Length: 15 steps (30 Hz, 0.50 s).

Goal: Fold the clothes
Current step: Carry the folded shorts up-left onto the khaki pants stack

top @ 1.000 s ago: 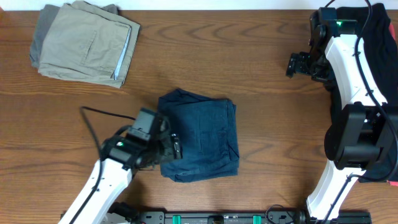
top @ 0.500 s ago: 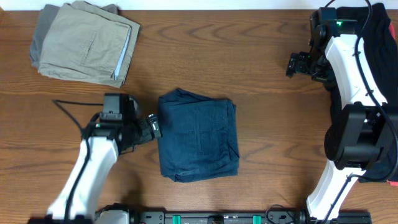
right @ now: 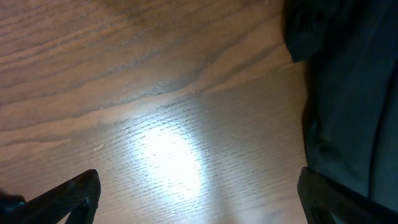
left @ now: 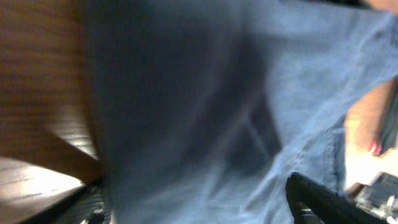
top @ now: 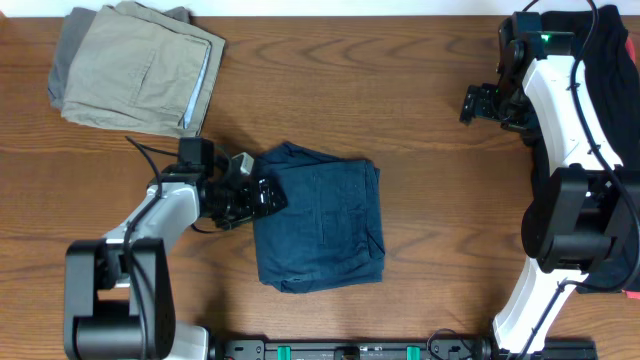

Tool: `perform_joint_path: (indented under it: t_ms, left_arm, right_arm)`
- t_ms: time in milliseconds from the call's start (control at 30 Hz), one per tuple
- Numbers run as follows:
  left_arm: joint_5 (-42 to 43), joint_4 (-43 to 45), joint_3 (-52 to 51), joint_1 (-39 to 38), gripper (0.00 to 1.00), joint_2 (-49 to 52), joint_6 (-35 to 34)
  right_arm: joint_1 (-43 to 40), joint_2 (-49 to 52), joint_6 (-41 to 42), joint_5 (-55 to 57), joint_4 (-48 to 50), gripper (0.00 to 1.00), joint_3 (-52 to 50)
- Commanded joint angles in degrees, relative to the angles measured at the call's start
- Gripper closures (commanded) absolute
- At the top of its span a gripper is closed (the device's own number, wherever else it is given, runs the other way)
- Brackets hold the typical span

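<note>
The dark navy shorts lie folded into a rough square at the middle of the wooden table. My left gripper is at their upper left edge, over the fabric. In the left wrist view the blurred blue shorts fill the frame, and my left gripper has its fingers wide apart with cloth between them. My right gripper is far off at the back right. It is open over bare wood and holds nothing.
Beige-and-grey folded shorts lie at the back left corner. A black garment lies along the right edge under the right arm and shows in the right wrist view. The left arm's cable loops over the table.
My left arm swung from the shorts' lower left corner out to the left, then back in to their upper left edge. The right arm has not moved.
</note>
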Motion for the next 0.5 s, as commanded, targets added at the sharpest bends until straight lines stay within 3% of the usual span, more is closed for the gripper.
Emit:
perform_joint_path:
  t_ms: [0,167,200,233,333,467]
  left_arm:
    - [0.5,-0.7,-1.7,-1.9,0.29,3.6,1.5]
    - [0.4,-1.1,-1.7,-4.7,0.45,3.7,1.3]
    - [0.5,-1.5,-1.7,-5.0,0.55,3.7,1.3]
    - [0.5,-1.7,-1.7,-5.0,0.71,3.7,1.3]
    - [0.4,-2.1,-1.7,-5.0,0.88,3.7,0.8]
    - [0.2,-2.0,-1.5,-5.0,0.94,3.6,0.6]
  right_arm:
    - [0.0,0.0,-0.2,0.9,-0.1,0.01,0.3]
    - [0.0,0.0,-0.2,0.9,-0.1,0.01,0.3]
    - [0.0,0.0,-0.2,1.0,-0.1,0.01,0.3]
    - [0.0,0.0,-0.2,0.9,0.0,0.01,0.3]
    - [0.0,0.0,-0.2,0.9,-0.1,0.01,0.3]
    - [0.0,0.0,-0.2,0.9,-0.1,0.01,0.3]
